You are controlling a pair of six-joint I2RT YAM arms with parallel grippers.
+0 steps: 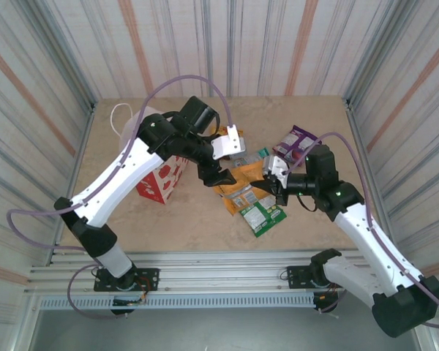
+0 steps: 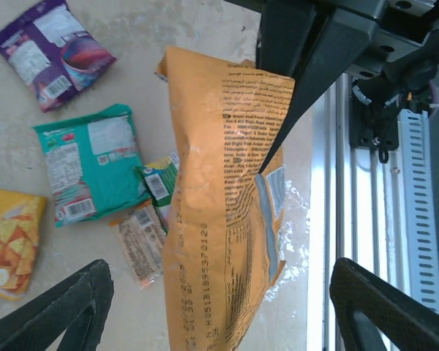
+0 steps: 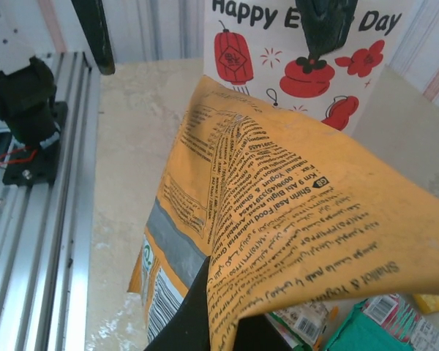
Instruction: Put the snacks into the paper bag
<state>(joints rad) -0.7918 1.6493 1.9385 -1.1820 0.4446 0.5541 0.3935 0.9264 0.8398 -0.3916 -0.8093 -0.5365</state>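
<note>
Snacks lie spread on the table (image 1: 205, 227), but one of them, the orange packet (image 2: 219, 212), is held up above it. My right pincer (image 3: 205, 322) is pinched tight on one edge of that packet. The packet hangs in the air between my two arms.

From my left wrist I see the back of the packet, with small black print on it. One black finger (image 2: 300, 80) of my right pincer presses on its top right part. My left pincer (image 2: 219, 314) is spread wide, with one finger on each side of the packet's lower end. Both fingers are apart from it.

The other snacks lie flat on the table. The purple packet (image 2: 51, 51) is near the teal packet (image 2: 88, 172). A yellow packet (image 2: 11, 241) lies just beside the teal one. A small green packet (image 2: 159, 186) and a brown bar (image 2: 140, 241) lie next to the teal one too, partly behind the orange packet.

The paper bag (image 3: 293, 66) is white with red lanterns and red fruit on it. From my right wrist I see it behind the orange packet. From above, it sits on the left side of the table, partly under my left arm.
</note>
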